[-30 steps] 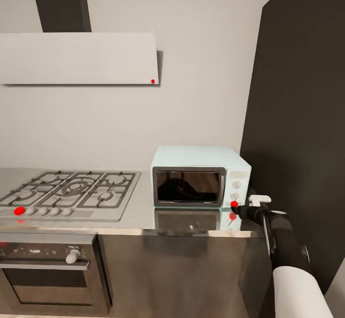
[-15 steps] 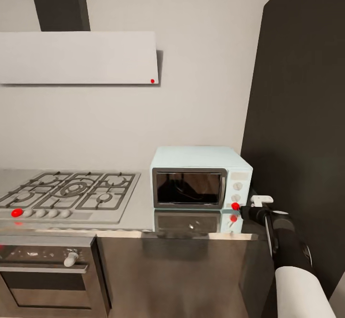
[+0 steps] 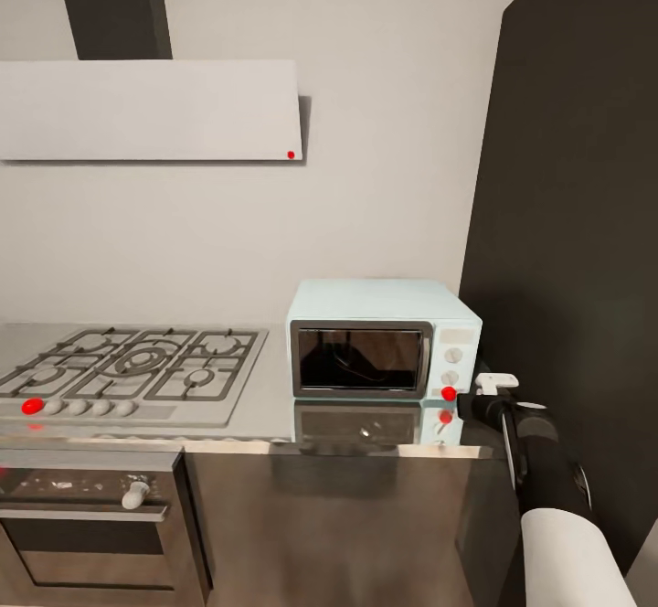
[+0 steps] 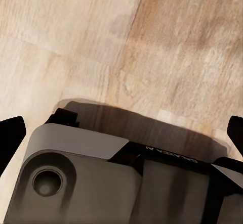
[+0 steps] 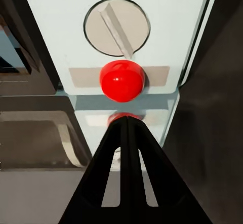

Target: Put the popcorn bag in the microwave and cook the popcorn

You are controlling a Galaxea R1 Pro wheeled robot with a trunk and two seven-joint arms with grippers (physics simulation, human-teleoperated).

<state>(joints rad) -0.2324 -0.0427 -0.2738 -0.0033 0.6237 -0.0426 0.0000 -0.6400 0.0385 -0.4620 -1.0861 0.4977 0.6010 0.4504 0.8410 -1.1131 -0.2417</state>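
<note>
The pale mint-blue microwave point(image 3: 384, 337) stands on the grey countertop point(image 3: 265, 406) with its dark glass door closed. A glossy red ball sits below the white knobs point(image 3: 451, 354). My right gripper point(image 3: 463, 399) is shut, with its tip just off that red ball point(image 5: 122, 80), below a knob point(image 5: 117, 26). In the right wrist view the two fingers point(image 5: 125, 148) meet in a point at the gripper point(image 5: 125, 122). The popcorn bag and popcorn are hidden from view. My left gripper point(image 4: 121, 133) hangs open over a wooden floor point(image 4: 167, 42).
A gas hob point(image 3: 137, 365) with a red knob point(image 3: 32, 406) lies left of the microwave, over a built-in oven point(image 3: 91, 516). A grey hood point(image 3: 151, 111) hangs above. A tall dark panel point(image 3: 576, 223) stands right of the microwave. My base point(image 4: 91, 183) shows below the left gripper.
The head view shifted slightly. My right gripper has drawn back a little from the red ball, which it was touching a second ago.
</note>
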